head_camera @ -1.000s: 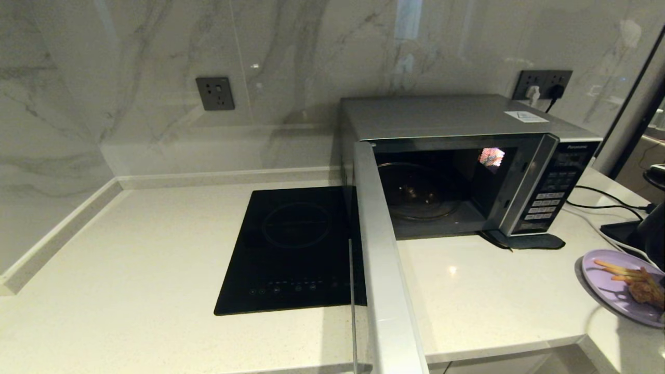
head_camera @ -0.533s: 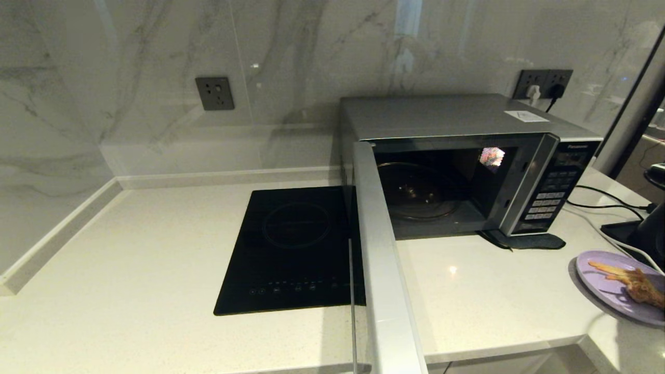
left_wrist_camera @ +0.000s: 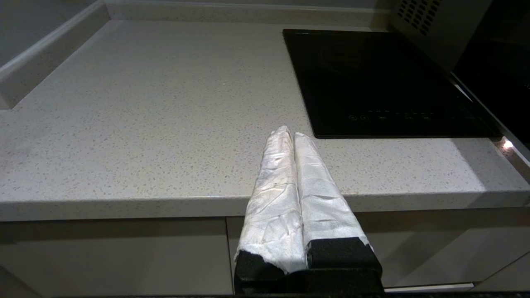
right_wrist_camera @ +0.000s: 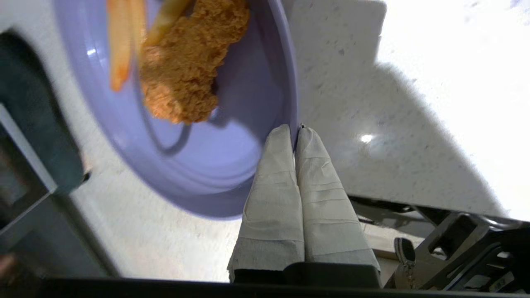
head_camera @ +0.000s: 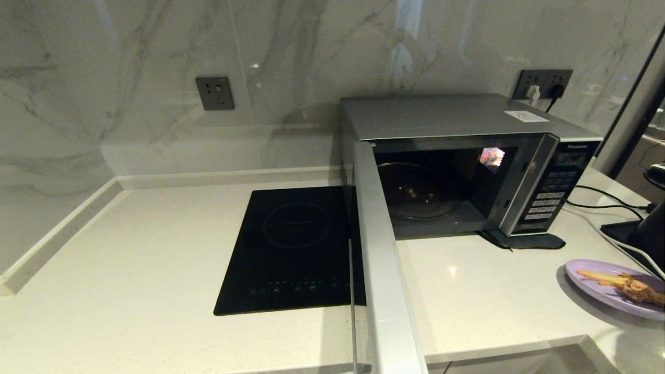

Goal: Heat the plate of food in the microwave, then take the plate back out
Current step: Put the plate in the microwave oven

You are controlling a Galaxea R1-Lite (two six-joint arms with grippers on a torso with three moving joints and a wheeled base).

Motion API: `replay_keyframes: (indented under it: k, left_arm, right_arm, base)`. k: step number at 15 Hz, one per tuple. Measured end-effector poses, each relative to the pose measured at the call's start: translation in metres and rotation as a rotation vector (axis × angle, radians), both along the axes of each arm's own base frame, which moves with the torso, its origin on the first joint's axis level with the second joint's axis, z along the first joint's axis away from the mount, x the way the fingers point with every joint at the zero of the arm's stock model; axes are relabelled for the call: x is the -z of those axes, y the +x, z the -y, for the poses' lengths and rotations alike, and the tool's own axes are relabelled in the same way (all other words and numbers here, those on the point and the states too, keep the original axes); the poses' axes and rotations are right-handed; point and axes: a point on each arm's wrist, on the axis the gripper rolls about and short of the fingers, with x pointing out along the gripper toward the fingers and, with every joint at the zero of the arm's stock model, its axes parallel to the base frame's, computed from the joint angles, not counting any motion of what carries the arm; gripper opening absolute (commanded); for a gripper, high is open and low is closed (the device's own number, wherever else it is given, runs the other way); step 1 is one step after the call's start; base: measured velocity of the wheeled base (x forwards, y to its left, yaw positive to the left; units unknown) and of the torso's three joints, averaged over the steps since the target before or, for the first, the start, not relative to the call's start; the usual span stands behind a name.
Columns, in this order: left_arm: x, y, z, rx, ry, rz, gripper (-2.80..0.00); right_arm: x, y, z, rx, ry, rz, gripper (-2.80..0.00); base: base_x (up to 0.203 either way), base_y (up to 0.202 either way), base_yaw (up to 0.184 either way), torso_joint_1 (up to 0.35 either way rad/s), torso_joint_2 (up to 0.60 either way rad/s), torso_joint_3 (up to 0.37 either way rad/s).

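Microwave point(head_camera: 467, 156) at the worktop's point(head_camera: 156, 244) back right, door point(head_camera: 382, 259) swung out toward the front edge, cooktop point(head_camera: 296, 249) just left of it, plate of food point(head_camera: 613, 288) near the right edge

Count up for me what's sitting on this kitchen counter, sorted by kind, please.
Microwave, door open: 1
Induction cooktop: 1
Plate of food, rim pinched by the right gripper: 1
Dark pad under the microwave: 1
Total: 4
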Motion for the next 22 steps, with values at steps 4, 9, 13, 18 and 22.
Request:
replay_keyframes:
  k: [4, 9, 13, 18, 22]
  left_arm:
    - [0.0, 0.0, 0.0, 0.0, 0.0, 0.0, -2.8]
    - [0.0, 0.0, 0.0, 0.0, 0.0, 0.0, -2.8]
    - [0.0, 0.0, 0.0, 0.0, 0.0, 0.0, -2.8]
    - [0.0, 0.0, 0.0, 0.0, 0.0, 0.0, -2.8]
    - [0.0, 0.0, 0.0, 0.0, 0.0, 0.0, -2.8]
  right_arm:
    - [-0.012, -0.005, -0.007, -0.039, 0.02, 0.072, -2.8]
    - [-0.02, -0.007, -0.01, -0.075, 0.024, 0.117, -2.8]
    - [-0.023, -0.007, -0.011, -0.12, 0.031, 0.154, -2.8]
    - [-0.026, -0.006, -0.011, -0.146, 0.026, 0.185, -2.8]
    - [-0.023, -0.003, -0.007, -0.15, 0.005, 0.185, -2.8]
  base:
    - [0.0, 0.0, 0.0, 0.0, 0.0, 0.0]
    - [0.0, 0.0, 0.0, 0.0, 0.0, 0.0]
    - [0.0, 0.0, 0.0, 0.0, 0.0, 0.0]
    - [0.0, 0.0, 0.0, 0.0, 0.0, 0.0]
    - [0.0, 0.0, 0.0, 0.0, 0.0, 0.0]
